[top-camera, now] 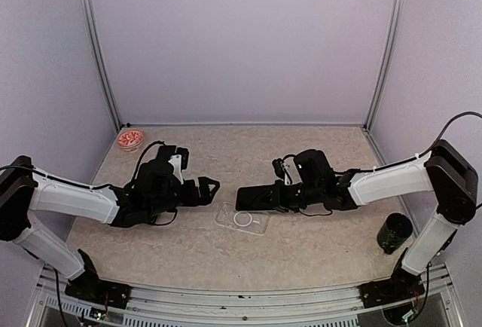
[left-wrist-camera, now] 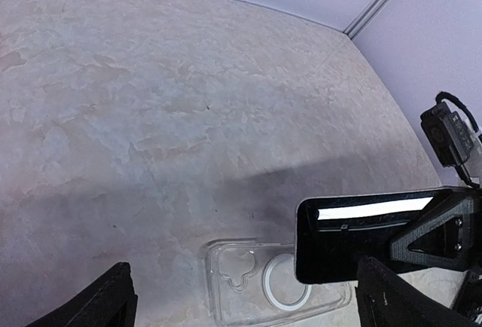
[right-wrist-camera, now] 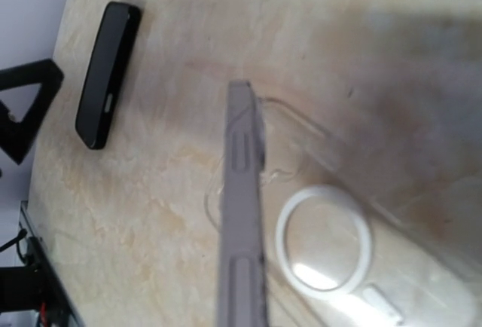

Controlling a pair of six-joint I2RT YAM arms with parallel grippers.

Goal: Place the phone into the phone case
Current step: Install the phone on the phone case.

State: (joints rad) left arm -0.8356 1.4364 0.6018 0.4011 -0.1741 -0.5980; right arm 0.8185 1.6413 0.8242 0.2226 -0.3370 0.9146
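Black and glossy, the phone (top-camera: 252, 196) is clamped in my right gripper (top-camera: 277, 194) by its right-hand end, near the centre of the overhead frame. Just below it in that view the clear phone case (top-camera: 242, 219) lies flat on the table (top-camera: 316, 252), white ring (right-wrist-camera: 324, 241) showing. On the right wrist camera the phone hangs edge-on over the case; whether they touch, I cannot tell. My left gripper (top-camera: 208, 189) hovers left of the phone, fingers spread wide, holding nothing. A red-patterned bowl (top-camera: 130, 139) sits at middle left and a black cylinder (top-camera: 394, 233) at lower right.
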